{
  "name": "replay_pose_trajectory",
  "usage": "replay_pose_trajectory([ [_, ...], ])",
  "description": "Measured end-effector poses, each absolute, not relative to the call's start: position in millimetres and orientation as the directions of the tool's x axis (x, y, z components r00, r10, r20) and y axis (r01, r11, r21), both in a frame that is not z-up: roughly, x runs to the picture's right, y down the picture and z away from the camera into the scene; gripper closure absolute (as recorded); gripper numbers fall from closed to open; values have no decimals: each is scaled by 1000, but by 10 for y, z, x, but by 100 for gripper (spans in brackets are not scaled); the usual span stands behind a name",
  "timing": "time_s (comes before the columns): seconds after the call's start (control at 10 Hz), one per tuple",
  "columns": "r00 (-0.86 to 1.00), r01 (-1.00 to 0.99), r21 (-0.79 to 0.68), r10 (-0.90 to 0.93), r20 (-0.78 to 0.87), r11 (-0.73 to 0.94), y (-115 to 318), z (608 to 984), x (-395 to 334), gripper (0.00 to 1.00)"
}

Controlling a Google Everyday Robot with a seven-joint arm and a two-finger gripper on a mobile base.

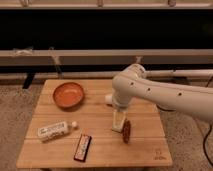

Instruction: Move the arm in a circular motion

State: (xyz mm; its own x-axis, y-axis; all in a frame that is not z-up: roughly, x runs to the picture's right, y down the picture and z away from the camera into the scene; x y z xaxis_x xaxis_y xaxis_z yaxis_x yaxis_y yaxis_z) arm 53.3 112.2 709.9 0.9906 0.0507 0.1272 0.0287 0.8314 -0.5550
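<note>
"Since the task is only a circular sweep, where is the arm relative to the orange bowl?"

"It comes in from the picture's right side, well to the right of the bowl. Its thick white elbow is level with the bowl, and its narrow end bends down toward the wooden counter. The gripper is that pale tip, to the right of the bowl and nearer the camera, well above the boards. Whether it is apart or together, I cannot tell. It seems to carry nothing."

"How would the arm handle? Is there anything to take hold of?"

"It looks stiff and heavy: glossy tubular segments, rounded joints, small dark screw holes. I judge that nothing needs grasping, because the arm itself is what moves. The shell looks smooth and slippery, but that hardly matters here. What matters is the clutter near the tip."

"What else is there? Count it for me."

"There is one arm, one gripper, one counter and one bowl. One white bottle lies on its side in front of the bowl, slightly left. One dark flat packet lies further forward of the bowl, near the front edge. One small reddish-brown object is further right of the bowl than the gripper, just beside the tip. It is too unclear to name. A low circle could knock it over."
</note>
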Motion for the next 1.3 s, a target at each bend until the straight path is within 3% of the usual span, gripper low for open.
replay_pose_trajectory([
  [1.3,992,45,-550,27,123,834,1277,7035,617,20],
])
